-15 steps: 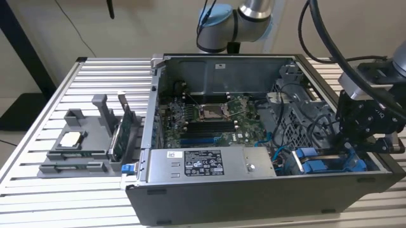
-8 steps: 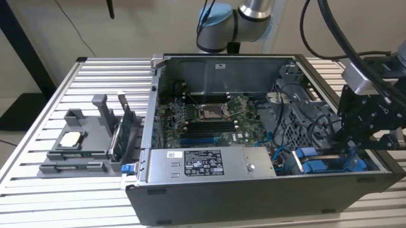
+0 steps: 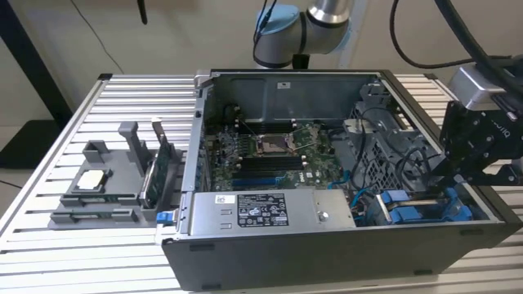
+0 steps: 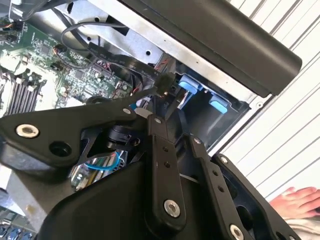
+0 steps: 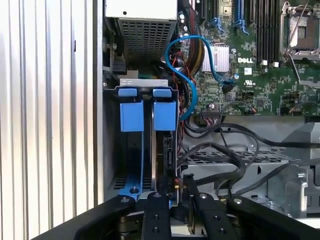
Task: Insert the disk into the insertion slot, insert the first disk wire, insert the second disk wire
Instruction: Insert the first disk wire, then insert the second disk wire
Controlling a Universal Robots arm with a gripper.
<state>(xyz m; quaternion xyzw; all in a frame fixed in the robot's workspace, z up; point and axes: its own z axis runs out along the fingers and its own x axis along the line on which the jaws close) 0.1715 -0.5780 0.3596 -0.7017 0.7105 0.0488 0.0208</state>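
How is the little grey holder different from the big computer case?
The holder is light grey and low; the case is dark and much bigger. The holder carries a few loose parts; the case lies open, showing a green board inside. Both sit on the slatted table.
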